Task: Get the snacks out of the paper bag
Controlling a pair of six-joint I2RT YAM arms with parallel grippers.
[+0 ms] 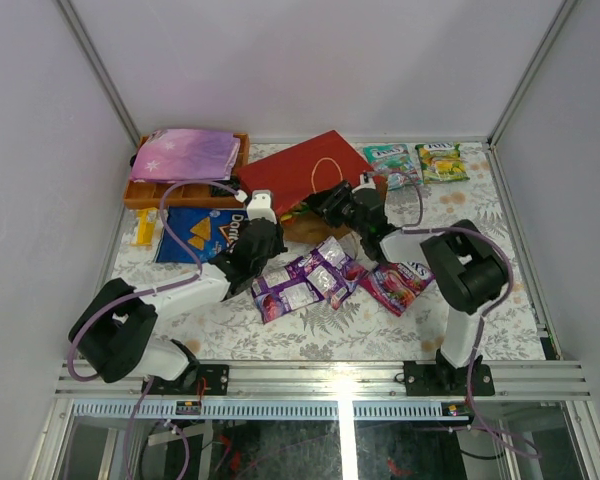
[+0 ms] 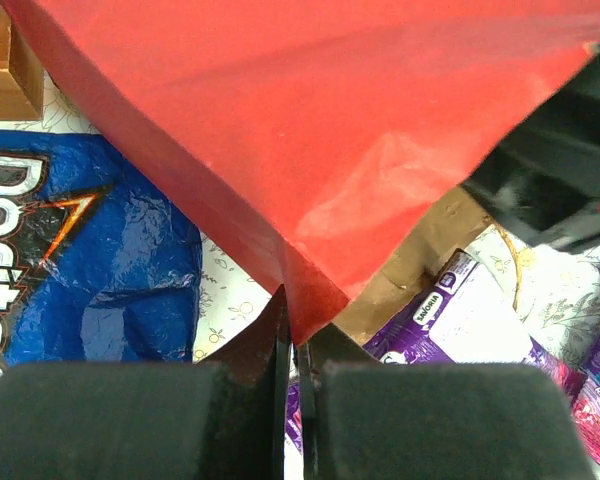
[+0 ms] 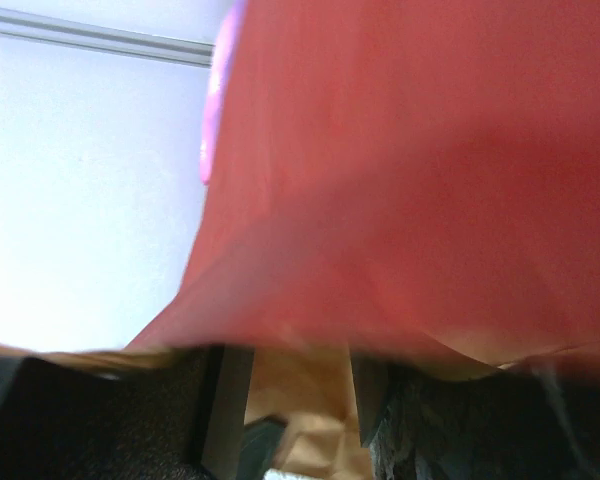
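Observation:
The red paper bag (image 1: 305, 172) lies tilted at mid-table, its brown mouth toward the arms. My left gripper (image 1: 263, 217) is shut on the bag's near red corner (image 2: 310, 290). My right gripper (image 1: 332, 204) is at the bag's mouth, with its jaws apart, brown kraft paper (image 3: 300, 400) between them and the red wall (image 3: 410, 170) above. The blue Doritos bag (image 1: 195, 235) lies on the table to the left and also shows in the left wrist view (image 2: 90, 250). Purple packets (image 1: 302, 280) and a pink-red packet (image 1: 395, 285) lie in front of the bag. Two green packets (image 1: 415, 160) lie at back right.
An orange compartment tray (image 1: 145, 196) at back left holds a pink-purple starry pouch (image 1: 185, 152). A small orange-yellow packet (image 1: 144, 232) lies beside the Doritos bag. Grey walls close in the table on three sides.

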